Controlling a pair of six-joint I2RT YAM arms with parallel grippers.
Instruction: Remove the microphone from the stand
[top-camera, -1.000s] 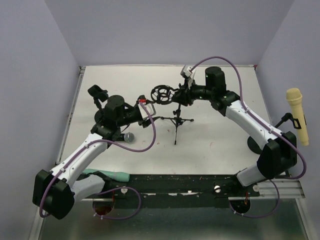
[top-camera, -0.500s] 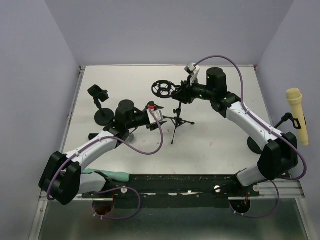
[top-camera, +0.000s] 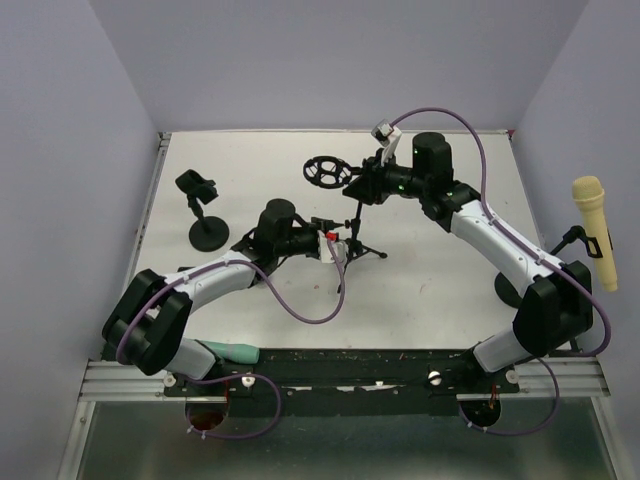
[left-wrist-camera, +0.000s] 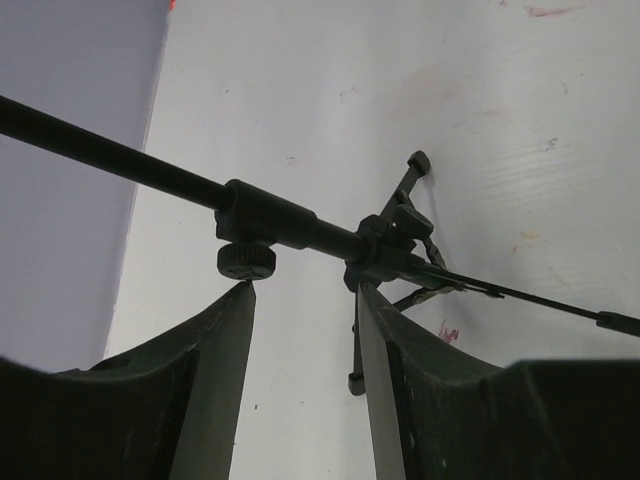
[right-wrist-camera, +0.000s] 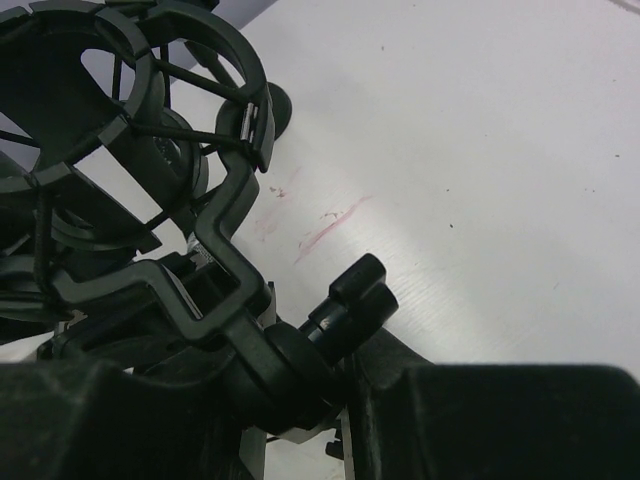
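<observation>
A black tripod stand (top-camera: 352, 215) is standing near the middle of the white, faintly scuffed table (top-camera: 440, 290), and both arms are reaching in to it. The right gripper (top-camera: 367, 186) is clamping the pivot of the shock mount (right-wrist-camera: 232, 215) at the top of the stand. The mount is a round black cage of two nested rings strung with thin cords, and the table is showing through its middle. One ribbed wing knob (right-wrist-camera: 352, 290) is sticking out just beside the dark fingers. Lower down, the left gripper (top-camera: 338, 248) is sitting at the slim matte pole (left-wrist-camera: 150, 170) with its two smooth, tapered fingers (left-wrist-camera: 215, 390) parted and bare table showing between them. The pole is crossing just at their tips, and one knurled round knob (left-wrist-camera: 246, 261) is touching one tip. Three thin legs are splaying from the hub (left-wrist-camera: 395, 245), each ending in a small capped foot. One microphone in view, a pale yellow microphone (top-camera: 592, 230) with a rounded head, is sitting upright in the clip of a second stand (top-camera: 510, 292) at the far right edge, well apart from both grippers. A third, a short black desk stand (top-camera: 205, 228) with a disc base, is standing at the left. Two purple cables (top-camera: 300, 300) are looping, one along each arm.
</observation>
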